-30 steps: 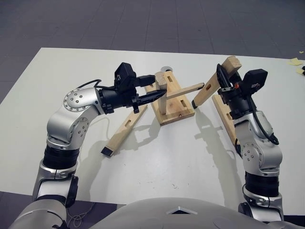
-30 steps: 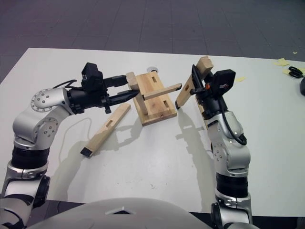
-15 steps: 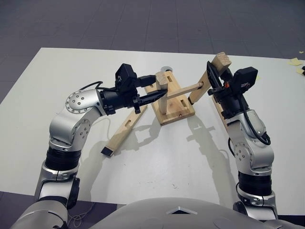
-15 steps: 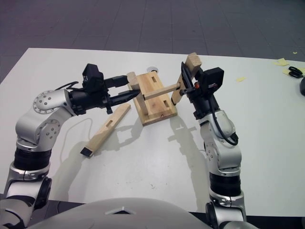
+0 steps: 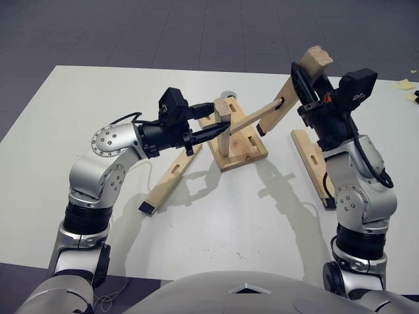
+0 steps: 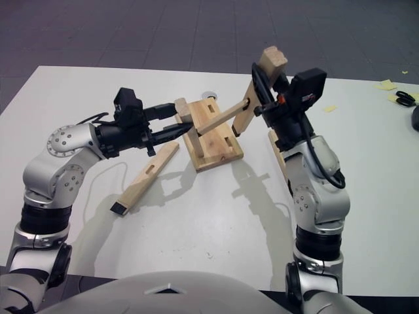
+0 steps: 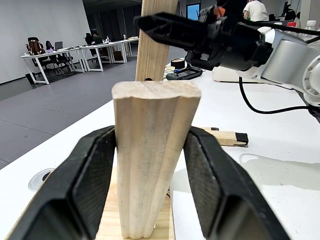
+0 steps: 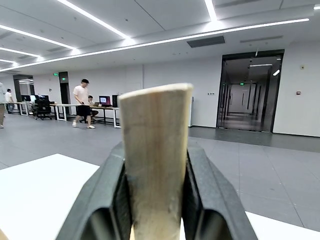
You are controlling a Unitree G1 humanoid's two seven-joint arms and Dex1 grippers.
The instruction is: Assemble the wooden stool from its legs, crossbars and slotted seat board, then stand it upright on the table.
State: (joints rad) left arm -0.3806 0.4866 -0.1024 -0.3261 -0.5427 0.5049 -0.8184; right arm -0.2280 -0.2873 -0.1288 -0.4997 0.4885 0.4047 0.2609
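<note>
Crossbar (image 5: 252,119) tip is at the raised leg's slot, depth anyone's guess; over at three o'clock, the flat leg (image 5: 306,152) lies half-hidden behind the right arm (image 5: 357,196).

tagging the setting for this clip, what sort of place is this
Likely an open-plan office or lab: desks with chairs along the wall, ceiling strip lights, glass double doors.

White table (image 5: 216,222), parts lying flat.
I see the slotted seat board (image 5: 247,148) near the centre, a loose leg (image 5: 171,176) left of it, a second leg (image 5: 308,154) right of it, and a round grommet (image 5: 228,95) just behind.
</note>
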